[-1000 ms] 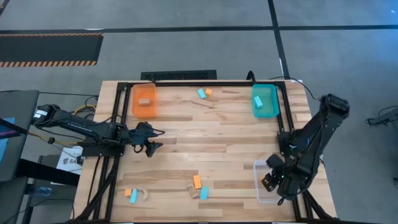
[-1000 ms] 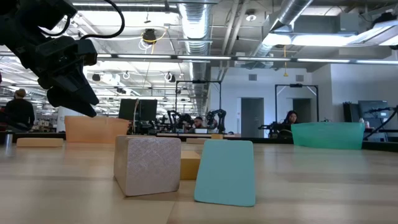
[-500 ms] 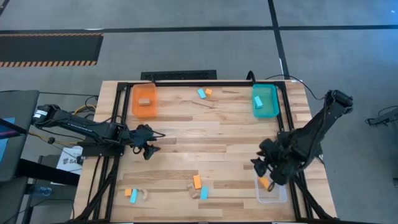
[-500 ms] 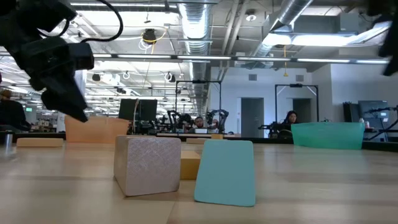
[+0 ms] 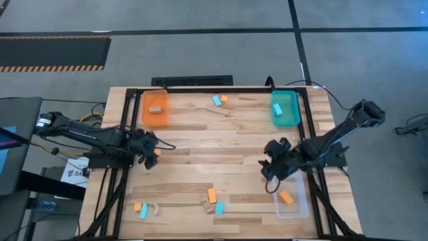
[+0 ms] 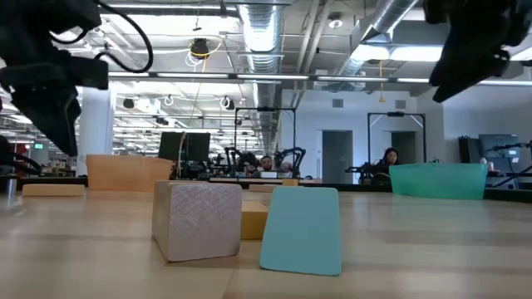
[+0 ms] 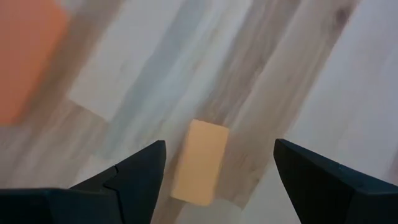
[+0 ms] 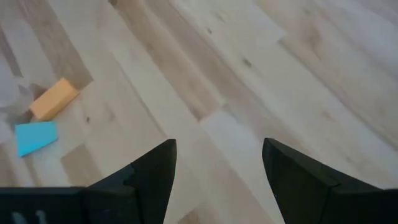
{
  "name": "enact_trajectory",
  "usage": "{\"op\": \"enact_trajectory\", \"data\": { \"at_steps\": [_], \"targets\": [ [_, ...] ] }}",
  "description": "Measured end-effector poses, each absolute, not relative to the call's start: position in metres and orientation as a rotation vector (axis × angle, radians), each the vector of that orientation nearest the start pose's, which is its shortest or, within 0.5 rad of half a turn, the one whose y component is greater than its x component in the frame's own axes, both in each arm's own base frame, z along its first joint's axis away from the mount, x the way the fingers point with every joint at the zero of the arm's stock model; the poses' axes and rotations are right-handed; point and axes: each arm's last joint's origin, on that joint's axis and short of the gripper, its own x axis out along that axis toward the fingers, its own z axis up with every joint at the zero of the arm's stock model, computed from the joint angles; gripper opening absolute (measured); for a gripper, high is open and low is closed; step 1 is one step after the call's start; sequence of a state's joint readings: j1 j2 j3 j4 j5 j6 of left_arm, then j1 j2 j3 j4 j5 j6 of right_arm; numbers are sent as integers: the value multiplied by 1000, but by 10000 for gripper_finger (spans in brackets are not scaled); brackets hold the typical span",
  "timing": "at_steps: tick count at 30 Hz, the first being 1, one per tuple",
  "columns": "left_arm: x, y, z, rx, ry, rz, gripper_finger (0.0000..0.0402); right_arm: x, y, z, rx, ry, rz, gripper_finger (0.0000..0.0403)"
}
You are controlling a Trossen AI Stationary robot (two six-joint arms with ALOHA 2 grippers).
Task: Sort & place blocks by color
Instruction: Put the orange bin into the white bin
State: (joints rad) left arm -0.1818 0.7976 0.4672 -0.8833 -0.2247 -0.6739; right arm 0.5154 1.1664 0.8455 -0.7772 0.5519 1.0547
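Note:
My left gripper (image 5: 150, 148) hangs open over the table's left side, also showing in the low view (image 6: 46, 91). A pale orange block (image 7: 200, 162) lies flat on the wood below and between its fingers, untouched. My right gripper (image 5: 271, 169) is open and empty above the table's right middle. An orange block (image 5: 286, 197) lies in the clear tray (image 5: 297, 209). A wood block (image 5: 157, 107) lies in the orange tray (image 5: 144, 110), and a light blue block (image 5: 277, 109) in the teal tray (image 5: 292, 115). An orange block (image 8: 55, 99) and a light blue block (image 8: 36, 137) lie ahead of the right gripper.
Loose blocks lie near the front edge: orange (image 5: 212, 195), wood (image 5: 208, 206) and light blue (image 5: 219, 208) at the middle, and three more at front left (image 5: 142, 209). A blue (image 5: 217, 100) and an orange block (image 5: 224, 99) lie at the far middle.
My right gripper has gone from over the clear tray toward the table's middle and far side, and the orange block now lies uncovered in that tray. My left gripper has drawn back a little toward the table's left edge.

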Motion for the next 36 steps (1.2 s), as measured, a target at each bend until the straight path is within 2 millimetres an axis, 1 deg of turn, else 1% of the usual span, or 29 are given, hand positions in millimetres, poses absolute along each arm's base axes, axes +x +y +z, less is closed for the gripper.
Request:
{"op": "enact_trajectory", "data": {
  "at_steps": [2, 5, 10, 14, 22, 24, 28, 31, 33, 36],
  "targets": [
    [119, -16, 174, -354, 1124, 413, 286, 194, 85, 244, 412, 790, -507, 260],
    [118, -15, 165, -353, 1158, 463, 286, 197, 79, 245, 413, 790, -512, 260],
    [123, -14, 160, -314, 1155, 529, 286, 200, 77, 245, 402, 794, -493, 260],
    [127, -15, 154, -267, 1214, 522, 286, 200, 77, 246, 388, 794, -482, 260],
    [141, -19, 138, -271, 1301, 488, 286, 200, 77, 246, 387, 797, -479, 260],
    [145, -21, 134, -263, 1319, 453, 286, 200, 77, 246, 385, 797, -478, 260],
    [147, -22, 127, -272, 1334, 440, 282, 200, 77, 246, 386, 795, -477, 260],
    [147, -21, 128, -285, 1304, 449, 256, 199, 77, 248, 392, 783, -475, 260],
    [147, -22, 130, -288, 1289, 439, 221, 198, 76, 249, 382, 782, -472, 260],
    [147, -22, 131, -314, 1284, 429, 159, 196, 75, 252, 359, 770, -456, 260]
  ]
}}
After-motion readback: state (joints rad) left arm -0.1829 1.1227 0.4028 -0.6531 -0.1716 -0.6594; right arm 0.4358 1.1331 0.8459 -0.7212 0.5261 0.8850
